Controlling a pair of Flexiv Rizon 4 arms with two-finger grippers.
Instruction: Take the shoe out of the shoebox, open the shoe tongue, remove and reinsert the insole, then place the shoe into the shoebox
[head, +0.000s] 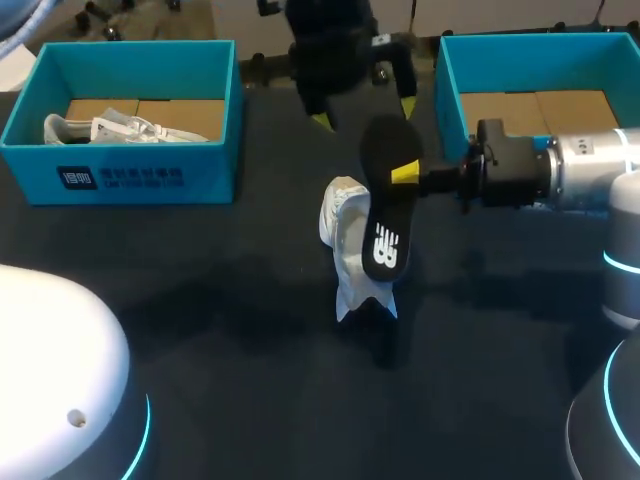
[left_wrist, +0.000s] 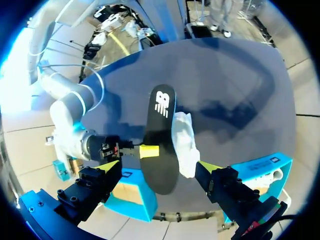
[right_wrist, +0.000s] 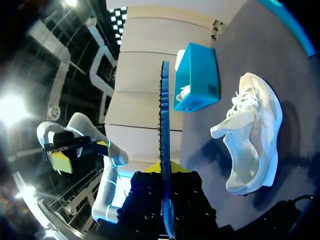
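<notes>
A white shoe (head: 348, 245) lies on the dark table, its opening turned up. Above it hangs a black insole (head: 385, 205), held roughly flat by my right gripper (head: 408, 172), which is shut on the insole's side. In the right wrist view the insole (right_wrist: 165, 130) shows edge-on between that gripper's (right_wrist: 166, 172) fingers, with the shoe (right_wrist: 252, 140) beside it on the table. My left gripper (head: 363, 110) hovers open behind the insole, touching nothing. From the left wrist view its gripper (left_wrist: 159, 170) straddles the insole (left_wrist: 161, 135) and shoe (left_wrist: 184, 142) from above.
A blue shoebox (head: 130, 175) at the back left holds another white shoe (head: 110, 128). A second blue shoebox (head: 450, 75) stands at the back right, behind my right arm, showing only a cardboard floor. The dark table front is bare.
</notes>
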